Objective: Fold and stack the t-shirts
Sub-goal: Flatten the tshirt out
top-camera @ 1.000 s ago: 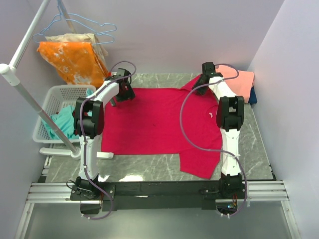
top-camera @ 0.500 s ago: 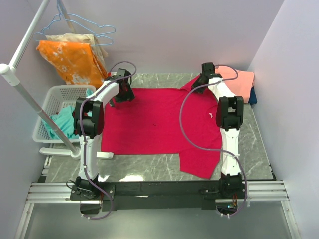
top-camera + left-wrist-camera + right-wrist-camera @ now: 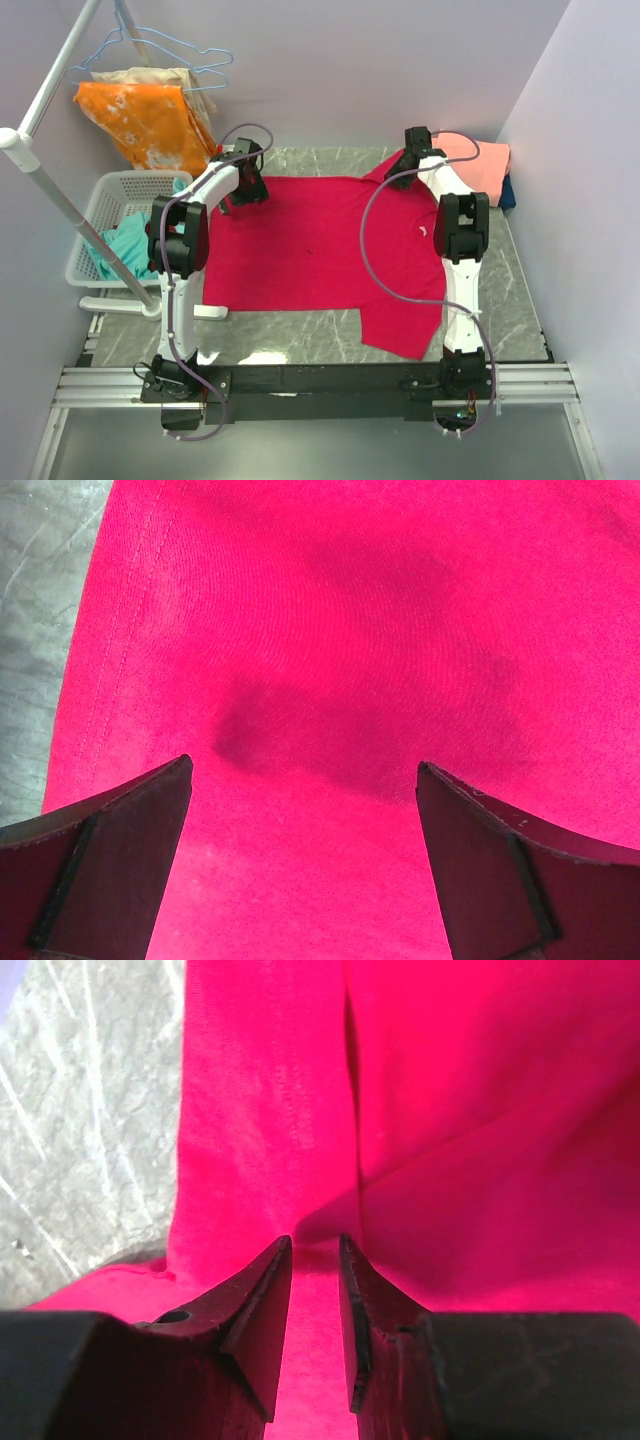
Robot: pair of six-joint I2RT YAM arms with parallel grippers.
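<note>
The crimson-red t-shirt [image 3: 310, 240] lies spread flat on the marble table [image 3: 520, 300], one sleeve hanging toward the near edge. My left gripper [image 3: 243, 190] [image 3: 302, 763] hovers wide open over its far left corner, just inside the hem. My right gripper [image 3: 403, 170] [image 3: 314, 1238] is low over the far right sleeve seam. Its jaws stand a narrow gap apart, with red cloth showing between them. A salmon-pink t-shirt [image 3: 482, 160] lies folded at the far right on top of a dark blue one [image 3: 508, 192].
A white laundry basket [image 3: 110, 200] holding teal cloth stands left of the table. An orange white-blotched cloth [image 3: 145, 120] hangs on a rack behind it, and the rack's white pole [image 3: 60, 190] slants across the left side. Walls close in at the back and right.
The right wrist shifted slightly over the far right sleeve a second ago and is still moving slowly. The left arm and the red shirt have not moved.
</note>
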